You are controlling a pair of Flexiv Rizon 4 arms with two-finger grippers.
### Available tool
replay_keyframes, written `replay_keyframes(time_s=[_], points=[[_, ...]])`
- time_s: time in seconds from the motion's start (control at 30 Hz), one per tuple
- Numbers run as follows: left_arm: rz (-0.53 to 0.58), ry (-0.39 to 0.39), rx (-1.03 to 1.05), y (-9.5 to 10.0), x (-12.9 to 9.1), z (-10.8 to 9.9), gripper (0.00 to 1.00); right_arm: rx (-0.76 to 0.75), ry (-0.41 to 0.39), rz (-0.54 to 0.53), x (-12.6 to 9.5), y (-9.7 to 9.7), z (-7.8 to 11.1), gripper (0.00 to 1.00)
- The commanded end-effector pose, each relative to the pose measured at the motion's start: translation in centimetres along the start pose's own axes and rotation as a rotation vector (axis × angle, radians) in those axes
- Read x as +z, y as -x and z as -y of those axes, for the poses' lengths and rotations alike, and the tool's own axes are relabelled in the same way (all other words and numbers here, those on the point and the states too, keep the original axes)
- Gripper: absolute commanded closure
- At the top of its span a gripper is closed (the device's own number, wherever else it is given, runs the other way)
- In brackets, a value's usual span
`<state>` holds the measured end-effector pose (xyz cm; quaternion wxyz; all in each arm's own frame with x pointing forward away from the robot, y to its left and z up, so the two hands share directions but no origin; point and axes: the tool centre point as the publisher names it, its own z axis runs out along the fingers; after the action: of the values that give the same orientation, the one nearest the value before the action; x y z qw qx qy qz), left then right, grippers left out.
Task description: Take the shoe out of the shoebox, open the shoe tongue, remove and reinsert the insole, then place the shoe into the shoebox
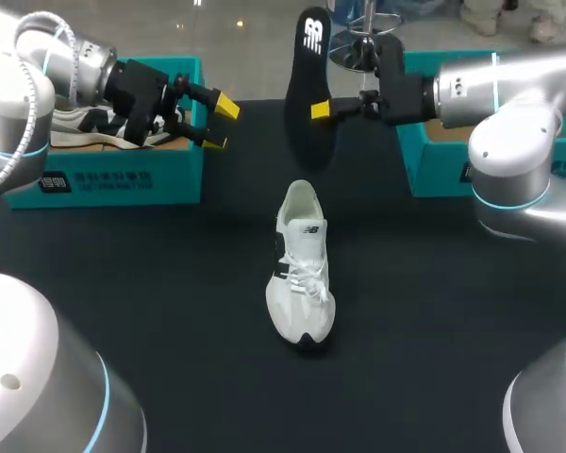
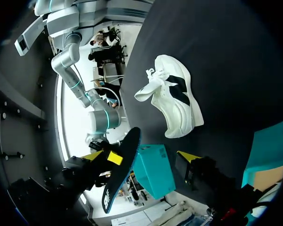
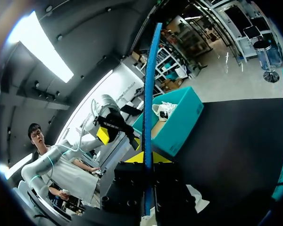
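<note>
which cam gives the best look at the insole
The head view: the insole shows its broad black face, held upright by the right end effector. The left wrist view shows it only at a slant; the right wrist view sees just its thin blue edge.

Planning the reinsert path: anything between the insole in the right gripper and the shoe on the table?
Nothing visible. The right gripper holds the insole up beyond the shoe's heel end, with only table between them. The left gripper is open, off by the left shoebox.
</note>
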<state>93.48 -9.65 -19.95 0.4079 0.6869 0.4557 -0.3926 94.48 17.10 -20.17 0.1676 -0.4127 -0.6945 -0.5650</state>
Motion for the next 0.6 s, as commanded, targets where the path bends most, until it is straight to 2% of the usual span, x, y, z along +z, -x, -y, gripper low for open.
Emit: replay_keyframes(time_s=[0.03,0.6], points=[[-0.002,0.0,0.001,0.02,0.02,0.01,0.0,0.016,0.001,-0.007,0.8,0.1,0.59,1.0],[-0.002,0.0,0.001,0.02,0.02,0.01,0.0,0.012,-0.006,0.002,1.16,0.39,0.73,1.0]])
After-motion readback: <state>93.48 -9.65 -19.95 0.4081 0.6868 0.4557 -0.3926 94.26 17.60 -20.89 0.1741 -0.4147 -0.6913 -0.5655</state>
